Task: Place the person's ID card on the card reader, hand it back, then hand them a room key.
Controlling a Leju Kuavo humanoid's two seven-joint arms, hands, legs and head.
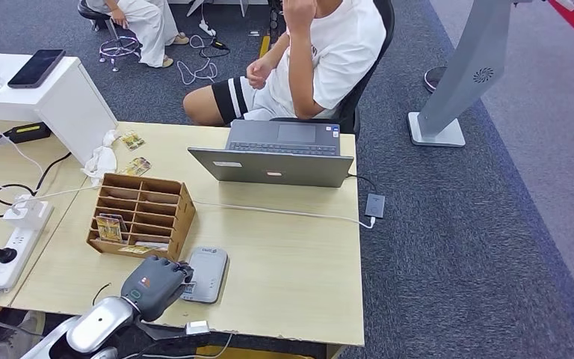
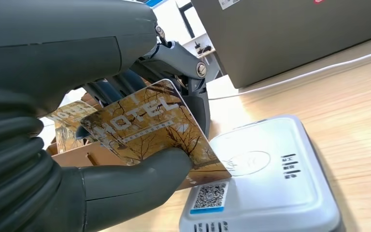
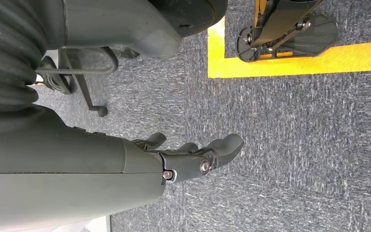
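Left hand [image 2: 101, 145] pinching a golden tree-patterned "MOTEL" card [image 2: 154, 137] over the near-left edge of the grey rounded card reader [image 2: 270, 179] on the wooden bench [image 1: 284, 254]; thin thumb-and-finger purchase risks slippage during hand-over.

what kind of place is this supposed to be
Probably a mock hotel check-in desk in an office or lab: a card reader, a wooden rack of key cards, and the left robot hand holding a card printed MOTEL.

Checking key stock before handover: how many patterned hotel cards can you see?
5 cards: one in the left hand at the card reader; one in an organizer slot, one at its front edge; two loose on the desk beyond it. Slots may hide more.
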